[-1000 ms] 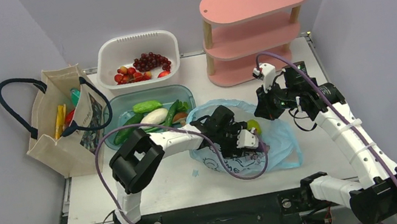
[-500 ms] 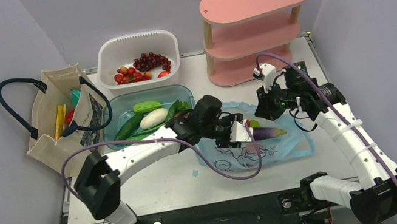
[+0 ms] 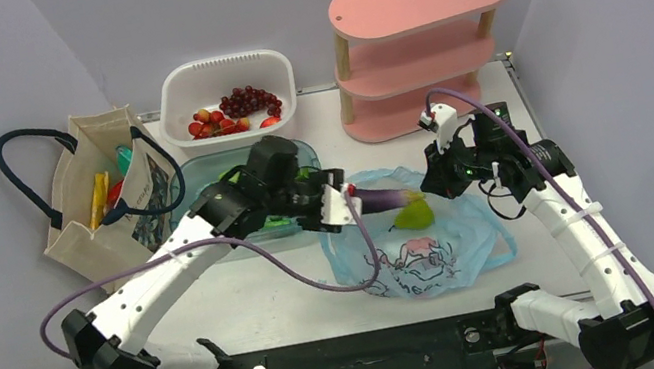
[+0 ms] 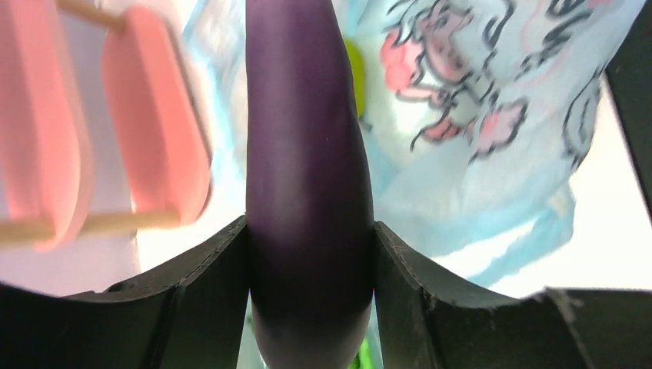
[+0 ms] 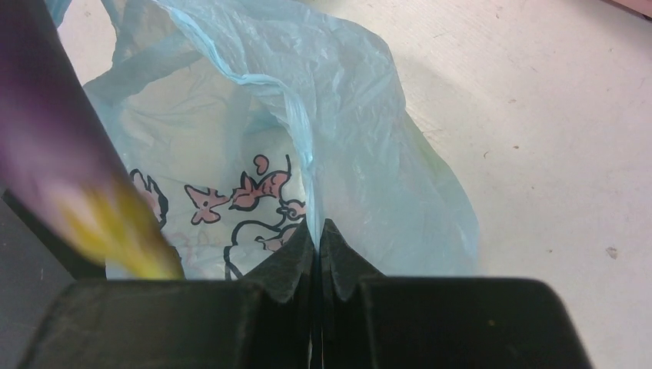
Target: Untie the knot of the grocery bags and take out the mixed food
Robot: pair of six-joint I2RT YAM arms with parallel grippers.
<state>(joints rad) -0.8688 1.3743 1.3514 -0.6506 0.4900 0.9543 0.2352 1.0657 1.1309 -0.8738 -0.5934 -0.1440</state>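
Observation:
The light blue plastic bag (image 3: 426,248) stands open on the table, its rim held up by my right gripper, and no knot shows on it. My left gripper (image 3: 351,203) is shut on a purple eggplant (image 3: 386,198) and holds it level above the bag's left rim. In the left wrist view the eggplant (image 4: 307,146) fills the gap between both fingers (image 4: 207,284). A green pear (image 3: 415,217) rests inside the bag. My right gripper (image 3: 440,185) is shut on the bag's far rim (image 5: 307,154), pinching the film. The beige tote (image 3: 103,234) stands at the left with snack packets (image 3: 100,196) inside.
A clear teal tub (image 3: 198,167) with green vegetables sits under my left arm. Behind it stands a white slotted basket (image 3: 222,73) with grapes and red fruit. At the back right is a pink three-tier shelf (image 3: 425,45).
My left arm has pulled the eggplant up out of the bag and swung it left toward the tub. The bag has slumped flatter and the pear now shows. The right gripper has held still.

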